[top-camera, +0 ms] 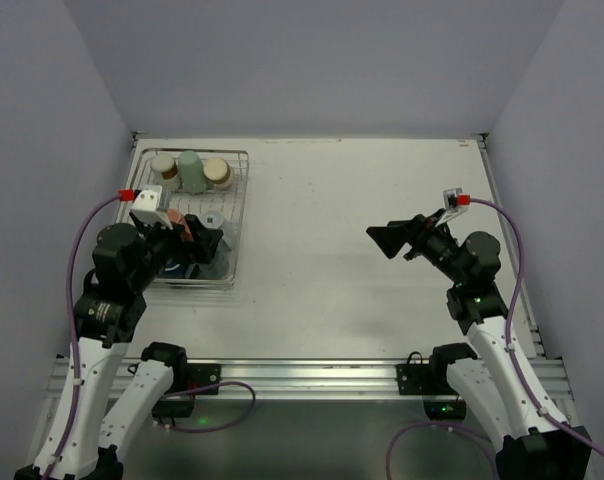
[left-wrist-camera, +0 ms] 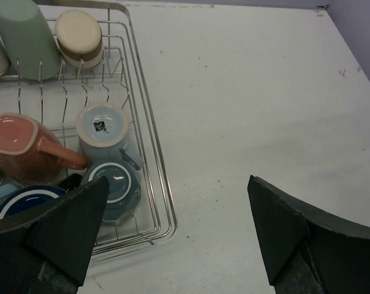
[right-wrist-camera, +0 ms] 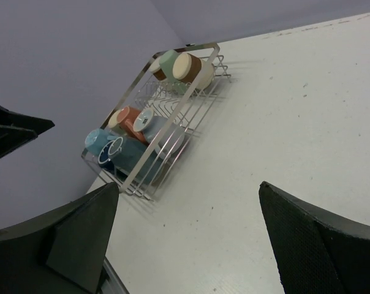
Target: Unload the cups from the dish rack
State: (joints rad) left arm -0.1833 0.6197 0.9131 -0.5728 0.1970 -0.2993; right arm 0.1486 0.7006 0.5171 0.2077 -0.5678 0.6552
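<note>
The silver wire dish rack (top-camera: 244, 200) stands at the table's far left. Its far end holds a mint green cup (top-camera: 191, 172) and two beige-and-brown cups (top-camera: 218, 172). Nearer are a light blue mug (left-wrist-camera: 102, 131), a salmon-pink mug (left-wrist-camera: 16, 153) on its side, a grey-blue cup (left-wrist-camera: 114, 187) and a navy cup (left-wrist-camera: 26, 199). My left gripper (left-wrist-camera: 177, 184) is open and empty, above the rack's near right corner (left-wrist-camera: 163, 233). My right gripper (top-camera: 394, 240) is open and empty, above bare table at the right, pointing towards the rack (right-wrist-camera: 173, 110).
White table (top-camera: 342, 260) with purple walls on three sides. An aluminium rail (top-camera: 312, 375) carrying the arm bases runs along the near edge. Part of the left arm (right-wrist-camera: 13, 128) shows at the left of the right wrist view.
</note>
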